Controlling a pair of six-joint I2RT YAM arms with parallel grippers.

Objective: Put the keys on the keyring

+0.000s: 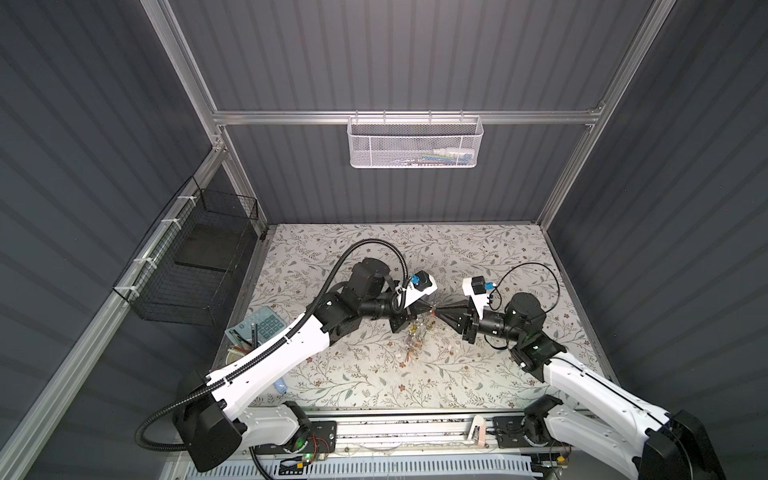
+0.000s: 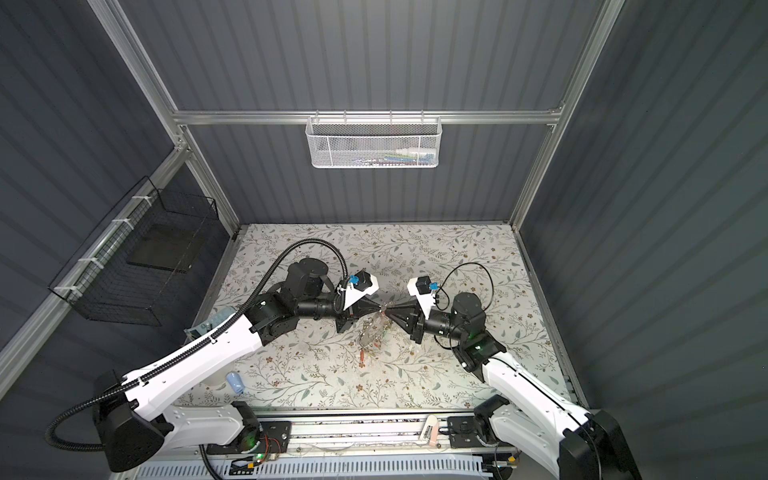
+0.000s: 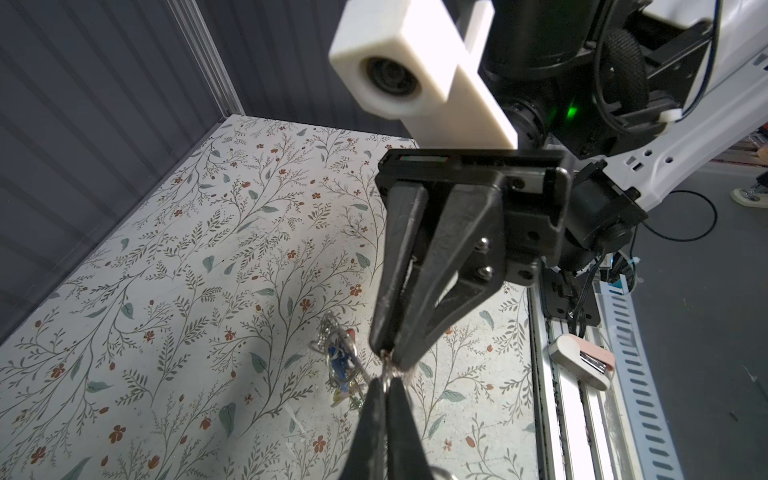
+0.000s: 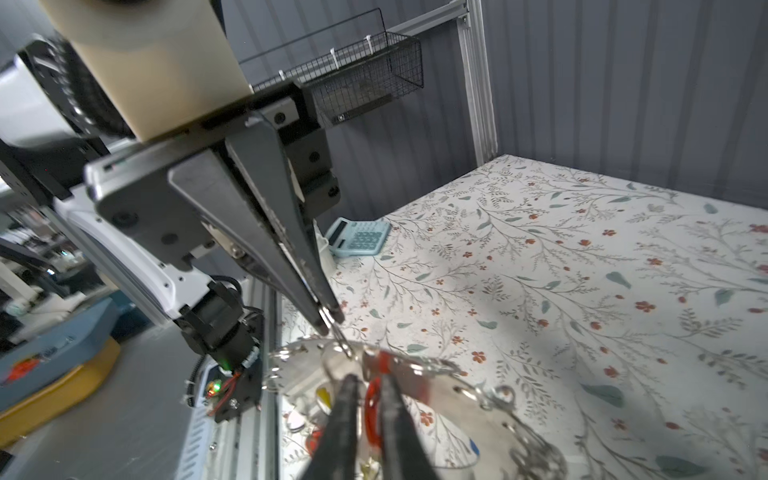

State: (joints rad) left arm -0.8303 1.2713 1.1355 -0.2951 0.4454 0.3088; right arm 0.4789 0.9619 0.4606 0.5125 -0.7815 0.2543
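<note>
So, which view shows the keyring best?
Right wrist: the keyring is large there, flat face and rim holes visible, though blurred. Both top views show it tiny; left wrist shows only some hanging tags.

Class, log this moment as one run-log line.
left claw: shut on wire ring | right claw: at red tag, grip unclear | keyring: hanging below claws

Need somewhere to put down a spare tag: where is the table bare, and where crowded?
Bare cloth: the strip of table along the back wall, and the front stretch from the keyring to the rail. Crowded: the middle, where left pincer and right pincer meet at the keyring; the left edge, with calculator and pen cup.
</note>
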